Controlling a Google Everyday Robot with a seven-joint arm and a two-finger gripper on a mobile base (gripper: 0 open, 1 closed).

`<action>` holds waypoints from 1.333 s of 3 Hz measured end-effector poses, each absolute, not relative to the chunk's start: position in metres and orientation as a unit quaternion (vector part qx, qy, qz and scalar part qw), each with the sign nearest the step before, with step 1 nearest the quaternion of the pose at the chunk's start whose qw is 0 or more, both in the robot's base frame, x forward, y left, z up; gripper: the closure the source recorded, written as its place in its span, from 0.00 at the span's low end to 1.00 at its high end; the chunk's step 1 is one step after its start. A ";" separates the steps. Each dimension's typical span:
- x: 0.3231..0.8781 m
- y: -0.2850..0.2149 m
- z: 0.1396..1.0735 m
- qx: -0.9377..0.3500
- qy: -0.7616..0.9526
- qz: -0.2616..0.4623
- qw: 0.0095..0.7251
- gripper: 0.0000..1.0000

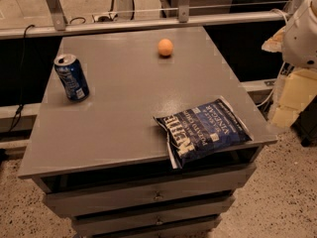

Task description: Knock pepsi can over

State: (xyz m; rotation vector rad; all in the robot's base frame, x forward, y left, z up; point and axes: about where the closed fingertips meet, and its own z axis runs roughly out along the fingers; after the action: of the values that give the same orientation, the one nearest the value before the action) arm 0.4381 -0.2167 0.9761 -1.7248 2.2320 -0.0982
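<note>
The pepsi can (pixel 72 77) is a small blue can with white lettering and a silver top. It stands upright near the left edge of the grey table top (pixel 124 113). My gripper shows at the right edge of the camera view. A white rounded part of my arm (pixel 302 31) also shows at the upper right edge, off the table and far from the can.
A blue Kettle chip bag (pixel 203 130) lies at the table's front right corner, partly over the edge. An orange ball-like fruit (pixel 165 47) sits at the back middle. The table is a cabinet with drawers (pixel 158 196). A metal rail (pixel 148 24) runs behind it.
</note>
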 end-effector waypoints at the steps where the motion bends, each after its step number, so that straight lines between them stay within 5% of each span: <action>1: 0.438 -0.217 0.976 -0.603 0.781 -0.034 0.159 0.00; 2: 0.452 -0.188 0.968 -0.615 0.768 -0.001 0.181 0.00; 4: 0.528 -0.028 0.938 -0.647 0.691 0.155 0.282 0.00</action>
State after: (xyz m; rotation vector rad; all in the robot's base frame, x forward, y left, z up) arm 0.5285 -0.0282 0.9380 -1.7336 1.8516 0.4159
